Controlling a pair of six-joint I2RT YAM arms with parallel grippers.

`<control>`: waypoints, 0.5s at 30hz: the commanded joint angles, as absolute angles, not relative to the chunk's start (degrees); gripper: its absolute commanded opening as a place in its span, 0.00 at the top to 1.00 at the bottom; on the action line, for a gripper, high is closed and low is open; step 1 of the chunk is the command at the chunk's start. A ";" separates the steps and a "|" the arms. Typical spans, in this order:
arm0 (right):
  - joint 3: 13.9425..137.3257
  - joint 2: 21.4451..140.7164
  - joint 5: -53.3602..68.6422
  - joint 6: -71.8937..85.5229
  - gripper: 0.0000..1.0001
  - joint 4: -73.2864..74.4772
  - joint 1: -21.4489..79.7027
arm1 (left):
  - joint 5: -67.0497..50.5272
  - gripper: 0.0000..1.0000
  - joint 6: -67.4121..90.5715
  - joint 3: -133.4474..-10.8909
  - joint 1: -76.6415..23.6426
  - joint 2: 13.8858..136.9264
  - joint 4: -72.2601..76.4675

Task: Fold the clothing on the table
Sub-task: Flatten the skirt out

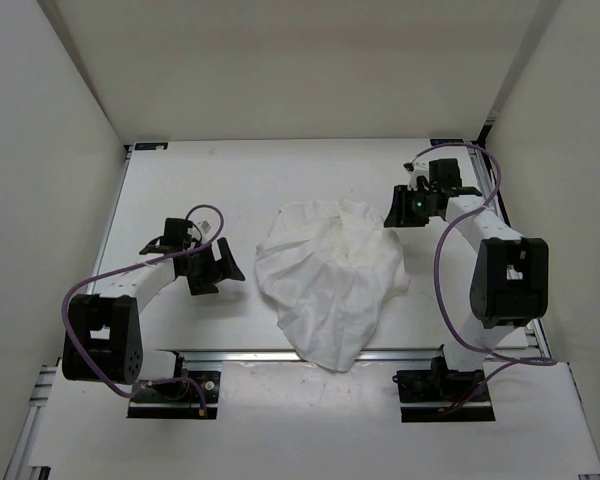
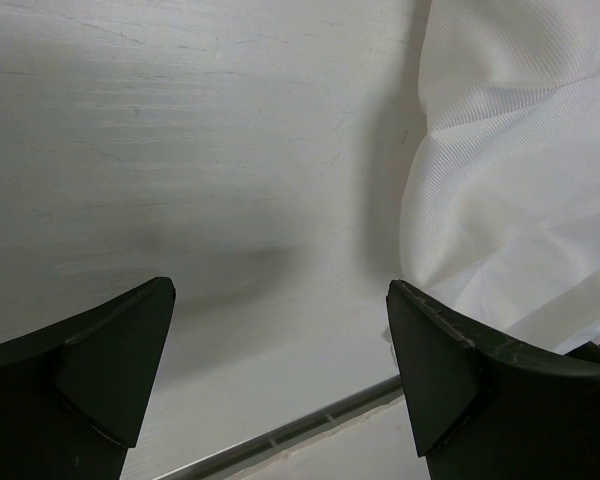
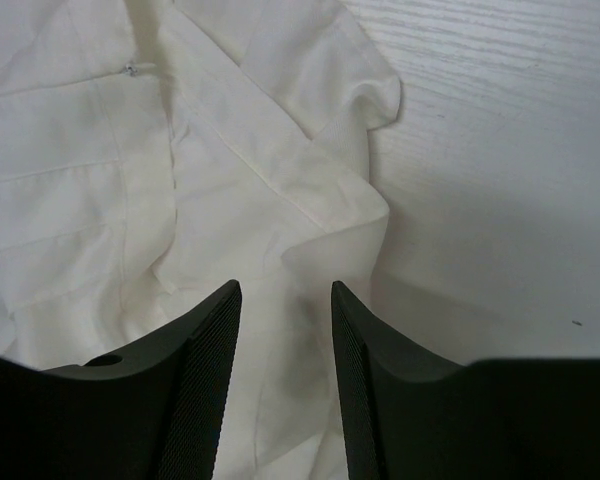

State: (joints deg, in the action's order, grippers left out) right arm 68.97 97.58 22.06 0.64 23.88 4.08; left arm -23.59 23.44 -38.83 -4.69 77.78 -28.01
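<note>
Aluminium, nearest: the rail (image 1: 250,354) crosses the near edge of the surface (image 1: 200,190). The left arm base (image 1: 170,392) and the right arm base (image 1: 442,385) sit just in front of it.
Cloth, near end: the clothing (image 1: 330,285) narrows to a tip that lies over the rail, between the two bases.
Cloth, whole: white, thin and finely creased, it is bunched in a rough fan in the middle of the surface. It is wider toward the far end, where flat bands and folds overlap.
Left side: the left pincer (image 2: 280,290) hangs over bare surface just left of the clothing, apart from it. Its fingers are spread wide with nothing between them, and the cloth's edge shows beside the right-hand finger.
Right side: the right pincer (image 3: 285,288) is at the far right corner of the clothing, above the cloth's edge.
Right pincer, state: the fingers stand parted by a narrow gap, and nothing is pinched in it — the cloth shows through from below. Whether the tips touch the fabric cannot be told.
Cloth under the right pincer: a folded flap with a seam runs off toward the bare surface on the right.
Cables: purple cables (image 1: 438,275) loop beside each arm.
Farthest: white walls (image 1: 300,70) rise beyond the far edge of the surface.
</note>
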 commanded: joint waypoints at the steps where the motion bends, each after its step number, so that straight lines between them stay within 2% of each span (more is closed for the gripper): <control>1: 67.33 95.54 23.29 -1.67 0.54 23.91 3.43 | -25.05 0.02 24.52 -38.24 -4.92 75.59 -26.28; 8: 65.22 96.85 23.99 -1.67 0.56 22.77 3.61 | -25.31 0.01 24.52 -37.79 -4.57 75.06 -26.19; 11: 66.35 97.73 24.00 -2.19 0.74 22.41 4.30 | -25.84 0.02 24.61 -37.88 -4.39 75.15 -26.28; 12: 66.36 98.00 24.17 -2.11 0.90 22.24 4.74 | -25.67 0.01 24.35 -38.14 -4.22 74.97 -26.19; 13: 66.88 98.78 24.26 -1.59 0.99 21.98 4.83 | -26.36 0.02 24.08 -38.14 -4.13 75.23 -26.10; 15: 68.19 99.58 25.39 -1.67 1.00 22.14 4.58 | -26.10 0.02 24.52 -38.84 -4.39 75.50 -26.10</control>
